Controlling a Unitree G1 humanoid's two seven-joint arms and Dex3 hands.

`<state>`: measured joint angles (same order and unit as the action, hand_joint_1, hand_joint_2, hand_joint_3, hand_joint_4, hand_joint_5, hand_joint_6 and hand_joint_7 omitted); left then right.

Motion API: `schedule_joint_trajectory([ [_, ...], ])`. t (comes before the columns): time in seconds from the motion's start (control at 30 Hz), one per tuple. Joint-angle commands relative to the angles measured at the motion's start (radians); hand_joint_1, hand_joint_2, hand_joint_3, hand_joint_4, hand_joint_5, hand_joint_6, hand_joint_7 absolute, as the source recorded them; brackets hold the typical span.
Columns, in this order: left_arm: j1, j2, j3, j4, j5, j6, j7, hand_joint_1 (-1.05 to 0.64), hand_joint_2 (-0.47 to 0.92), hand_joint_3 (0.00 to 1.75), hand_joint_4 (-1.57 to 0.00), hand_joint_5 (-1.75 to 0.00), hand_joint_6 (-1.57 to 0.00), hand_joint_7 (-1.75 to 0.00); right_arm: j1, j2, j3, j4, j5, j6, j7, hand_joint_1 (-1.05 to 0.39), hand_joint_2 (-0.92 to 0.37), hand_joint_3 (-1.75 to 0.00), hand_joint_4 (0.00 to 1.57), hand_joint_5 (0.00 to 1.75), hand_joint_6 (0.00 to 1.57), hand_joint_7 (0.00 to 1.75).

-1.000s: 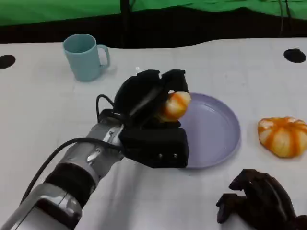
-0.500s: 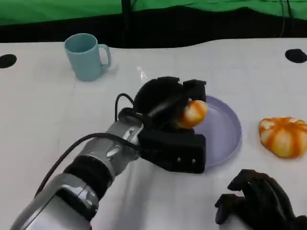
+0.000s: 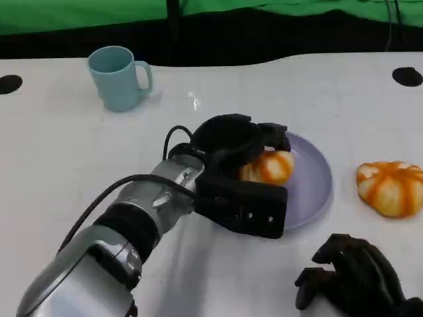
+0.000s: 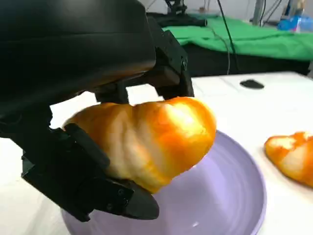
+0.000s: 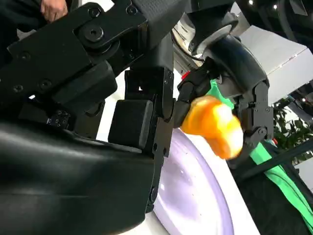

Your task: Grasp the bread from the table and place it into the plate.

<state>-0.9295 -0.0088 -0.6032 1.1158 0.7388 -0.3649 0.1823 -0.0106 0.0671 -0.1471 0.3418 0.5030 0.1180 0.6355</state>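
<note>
Bread point(image 3: 269, 166) is sitting in the left hand point(image 3: 238, 175) right now, fingers wrapping it from above and below, and it's hanging just over the near-left part of the purple plate point(image 3: 314, 178). So this looks like the placing step, basically the tail end of the job. Going near to far: closest to the robot, the right hand point(image 3: 353, 277) is resting at the lower right of the head view with fingers curled in, holding nothing, well away from the action. Next out is the left forearm reaching across the table point(image 3: 59, 165), then the hand with the bread over the plate. In the left wrist view the bread point(image 4: 146, 139) seems to be hovering a bit above the plate's surface point(image 4: 230, 196), not quite touching, though I can't say for sure. To the right of the plate there's a second orange-and-white bun point(image 3: 391, 187) lying on the table, near but apart. Farthest back, a light blue mug point(image 3: 119, 78) is standing upright. Next move, I reckon: lowering a touch, spreading the fingers so the bread drops flat inside the rim, then lifting out without dragging it.
</note>
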Motion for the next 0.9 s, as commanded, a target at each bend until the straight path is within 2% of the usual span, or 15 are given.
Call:
schedule_joint_trajectory([
  [0.03, -0.036, -0.003, -0.007, 0.002, -0.003, 0.032, -0.069, -0.65, 0.92, 0.27, -0.18, -0.58, -0.17, -0.15, 0.005, -0.004, 0.000, -0.008, -0.002, -0.012, -0.001, -1.05, -0.73, 0.00, 1.57, 0.75, 1.57, 0.39],
  [0.17, -0.044, -0.002, -0.026, -0.011, 0.017, 0.073, -0.091, -0.83, 0.92, 0.30, -0.03, -0.44, -0.07, -0.08, 0.007, -0.003, -0.001, -0.012, -0.003, -0.012, -0.009, -1.05, -0.73, 0.00, 1.57, 0.76, 1.57, 0.39],
  [0.23, -0.044, -0.002, -0.029, -0.015, 0.017, 0.081, -0.096, -0.85, 0.92, 0.31, -0.01, -0.42, -0.06, -0.07, 0.007, -0.003, -0.001, -0.012, -0.002, -0.012, -0.009, -1.05, -0.73, 0.00, 1.57, 0.76, 1.57, 0.39],
  [0.33, -0.050, 0.000, -0.040, -0.024, 0.022, 0.110, -0.130, -0.92, 0.92, 0.36, 0.00, -0.29, -0.02, -0.03, 0.004, -0.004, -0.002, -0.007, 0.000, -0.015, -0.001, -1.04, -0.74, 0.00, 1.57, 0.75, 1.57, 0.39],
  [0.43, -0.050, 0.003, -0.043, -0.039, 0.026, 0.131, -0.153, -0.95, 0.92, 0.38, 0.00, -0.24, 0.00, -0.01, 0.006, -0.006, 0.000, -0.005, -0.002, -0.023, 0.005, -1.04, -0.74, -0.01, 1.57, 0.75, 1.57, 0.38],
  [0.77, -0.018, 0.043, -0.043, -0.139, 0.029, 0.159, -0.229, -0.99, 0.92, 0.38, -0.04, -0.26, -0.05, -0.02, 0.008, -0.007, -0.001, -0.014, 0.007, -0.010, 0.001, -1.04, -0.74, 0.00, 1.57, 0.74, 1.57, 0.37],
  [0.9, 0.057, 0.107, -0.006, -0.227, -0.009, 0.105, -0.223, -0.94, 0.92, 0.34, -0.12, -0.31, -0.12, -0.05, -0.001, -0.007, -0.003, 0.009, 0.007, -0.021, 0.014, -1.04, -0.73, 0.00, 1.57, 0.74, 1.57, 0.38],
])
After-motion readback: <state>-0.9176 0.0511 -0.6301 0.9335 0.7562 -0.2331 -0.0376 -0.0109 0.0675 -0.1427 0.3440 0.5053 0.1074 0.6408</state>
